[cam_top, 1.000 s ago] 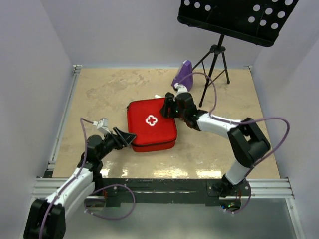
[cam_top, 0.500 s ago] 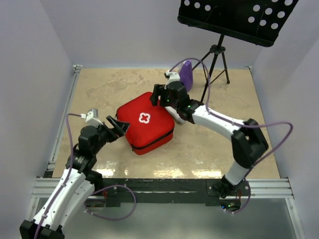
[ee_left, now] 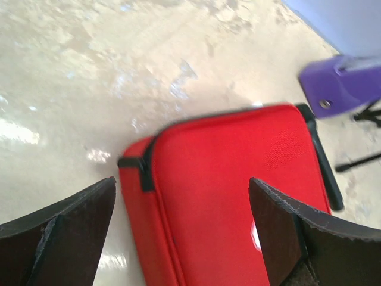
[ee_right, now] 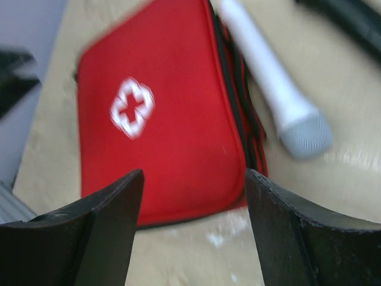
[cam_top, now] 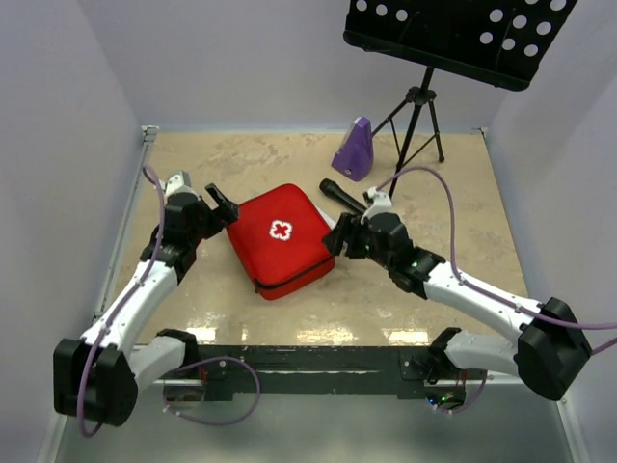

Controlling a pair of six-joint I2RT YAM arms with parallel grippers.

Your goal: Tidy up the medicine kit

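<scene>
The medicine kit lies shut and flat on the table, red with its white cross facing up, turned corner-on to me. In the left wrist view its left corner and black zip end show, with bare table around them. My left gripper hovers at the kit's left corner, open, nothing between its fingers. At the kit's right edge my right gripper is also open and empty. Its wrist view shows the kit just beyond its fingertips.
A white microphone with a grey head lies against the kit's right edge, and a black microphone sits behind it. A purple metronome and a black music stand on a tripod occupy the back right. Walls close in on both sides.
The kit has turned and slid left. My left arm swung from the front up to the kit's left corner and opened wide. My right arm pulled back from the kit's far corner to its right side.
</scene>
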